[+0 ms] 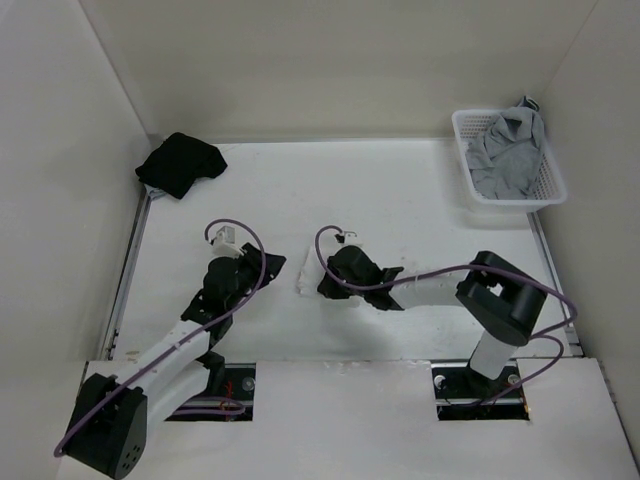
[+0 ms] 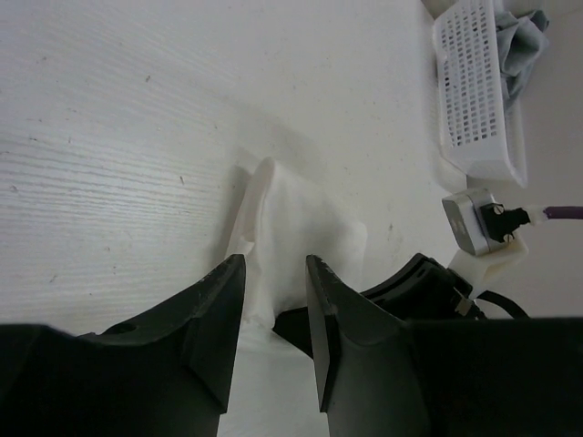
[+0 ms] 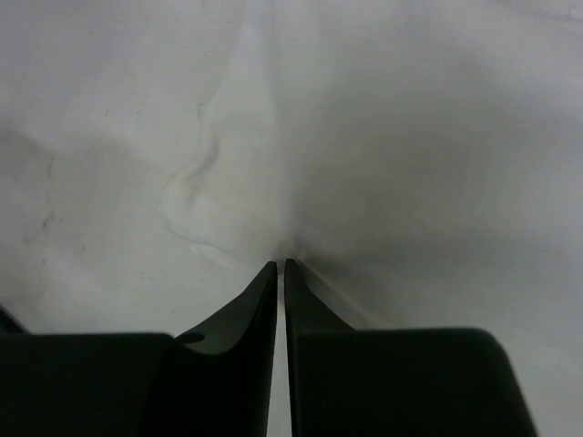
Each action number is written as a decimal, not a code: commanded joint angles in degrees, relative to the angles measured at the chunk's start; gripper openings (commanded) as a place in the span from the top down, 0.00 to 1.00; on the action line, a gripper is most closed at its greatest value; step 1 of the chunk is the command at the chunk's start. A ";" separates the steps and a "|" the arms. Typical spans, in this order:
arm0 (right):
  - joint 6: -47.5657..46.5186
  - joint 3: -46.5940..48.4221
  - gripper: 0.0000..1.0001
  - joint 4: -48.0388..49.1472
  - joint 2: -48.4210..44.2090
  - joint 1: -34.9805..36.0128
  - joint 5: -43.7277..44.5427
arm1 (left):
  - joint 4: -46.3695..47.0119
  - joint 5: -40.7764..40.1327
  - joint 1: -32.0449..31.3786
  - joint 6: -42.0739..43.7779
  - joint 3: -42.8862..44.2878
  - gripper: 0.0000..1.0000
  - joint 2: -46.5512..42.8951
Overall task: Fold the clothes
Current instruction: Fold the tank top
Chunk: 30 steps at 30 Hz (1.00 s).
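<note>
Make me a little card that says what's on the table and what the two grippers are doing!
white top: small folded bundle on the table, between the two grippers
left gripper: open, the top showing between its fingers
right gripper: shut, pinching the top, fabric puckered at its tips
basket: far right corner, holding a grey garment
black garment: far left corner, bunched up

camisole (image 2: 305, 232): plain white | black garment (image 1: 180, 165), far left | grey garment (image 1: 512, 150), far right | basket (image 2: 469, 91): white, slotted grid | table (image 2: 109, 137): white, faint grain | cable (image 2: 563, 213): purple
</note>
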 commanded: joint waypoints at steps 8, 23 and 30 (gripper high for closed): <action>-2.96 -10.14 0.55 6.55 -21.89 1.22 3.62 | -9.72 -5.29 0.90 5.38 1.59 0.64 -4.58; -0.25 -38.27 0.90 6.29 -63.67 -26.79 11.36 | -13.95 -6.70 1.43 6.70 6.16 0.57 0.69; -0.16 -42.15 0.50 10.86 -63.76 -32.35 8.55 | -12.19 -6.26 0.20 7.31 6.95 0.57 4.12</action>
